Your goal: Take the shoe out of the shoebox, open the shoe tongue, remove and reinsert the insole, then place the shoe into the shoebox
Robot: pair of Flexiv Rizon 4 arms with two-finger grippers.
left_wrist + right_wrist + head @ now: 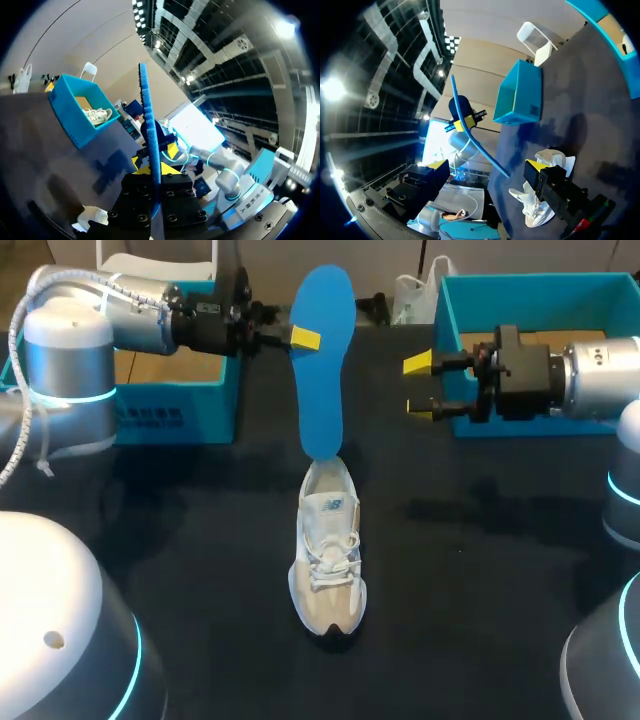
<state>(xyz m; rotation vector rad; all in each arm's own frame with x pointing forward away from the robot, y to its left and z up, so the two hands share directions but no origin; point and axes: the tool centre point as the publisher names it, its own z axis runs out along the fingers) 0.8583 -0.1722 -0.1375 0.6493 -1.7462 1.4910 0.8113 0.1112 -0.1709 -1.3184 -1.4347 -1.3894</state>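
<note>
The left arm [90,320] enters from the upper left of the frame and runs level towards the middle. The left gripper [303,338] points right, its fingers clamped from both sides on the blue insole [322,360]; only one yellow tip shows in the head view. The right arm [600,375] enters from the right edge, also level. The right gripper [418,386] points left, its fingers spread wide, one above the other in the frame, with nothing between them.
</note>
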